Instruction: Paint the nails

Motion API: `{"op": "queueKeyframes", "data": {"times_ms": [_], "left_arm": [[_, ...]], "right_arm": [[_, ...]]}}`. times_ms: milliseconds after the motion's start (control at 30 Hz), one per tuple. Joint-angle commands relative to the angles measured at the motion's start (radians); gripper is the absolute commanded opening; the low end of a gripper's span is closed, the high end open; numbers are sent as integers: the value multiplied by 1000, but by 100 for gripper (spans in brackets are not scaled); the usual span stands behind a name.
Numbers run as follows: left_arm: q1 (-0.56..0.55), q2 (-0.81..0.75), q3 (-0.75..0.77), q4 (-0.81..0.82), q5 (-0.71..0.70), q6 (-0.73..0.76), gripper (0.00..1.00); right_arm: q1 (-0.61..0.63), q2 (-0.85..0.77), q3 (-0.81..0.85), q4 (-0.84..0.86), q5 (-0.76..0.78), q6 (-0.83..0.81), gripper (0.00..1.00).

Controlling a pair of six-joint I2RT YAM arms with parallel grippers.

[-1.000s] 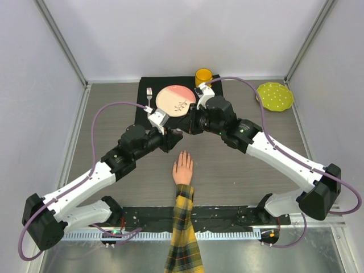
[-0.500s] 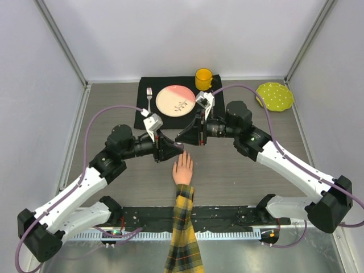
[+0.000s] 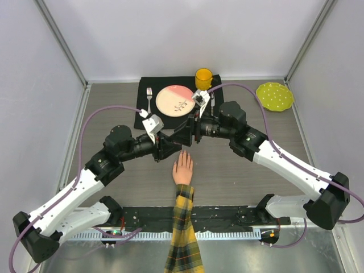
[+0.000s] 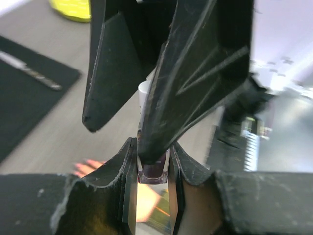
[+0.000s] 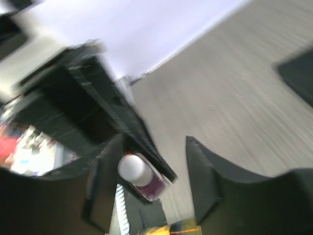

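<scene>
My left fingers (image 4: 128, 191) are pinching the purple polish bottle (image 4: 154, 171) by its body. They hold it above the worktop (image 3: 114, 108) near the centre of the overhead frame, with its top turned toward the other arm. My right fingers (image 5: 200, 176) stand spread on either side of the white cap (image 5: 131, 168) and do not grip it. I judge they are lined up to close on the cap and twist it off, which is why the bottle is braced. The nails (image 3: 183, 153) tip the mannequin hand (image 3: 183, 169), which lies flat just below both wrists in that frame. Its fingertips point up-frame toward the bottle, so the brush would have little way to travel.
</scene>
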Motion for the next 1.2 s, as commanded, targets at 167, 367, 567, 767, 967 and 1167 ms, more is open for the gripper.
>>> {"op": "queueKeyframes", "data": {"times_ms": [167, 367, 567, 767, 967, 1167], "left_arm": [[-12, 47, 49, 7, -297, 127, 0], [-12, 35, 29, 40, -340, 111, 0], [-11, 18, 23, 49, -340, 85, 0], [-12, -1, 14, 66, -281, 62, 0], [-12, -34, -4, 84, -80, 42, 0], [0, -47, 19, 83, 328, 29, 0]], "right_arm": [[124, 25, 214, -352, 720, 37, 70], [199, 68, 269, -392, 812, 26, 51], [222, 100, 288, -383, 804, 23, 42], [224, 94, 260, -340, 767, 19, 29], [219, 53, 214, -314, 685, -63, 1], [111, -45, 81, -131, -7, -149, 1]]}}
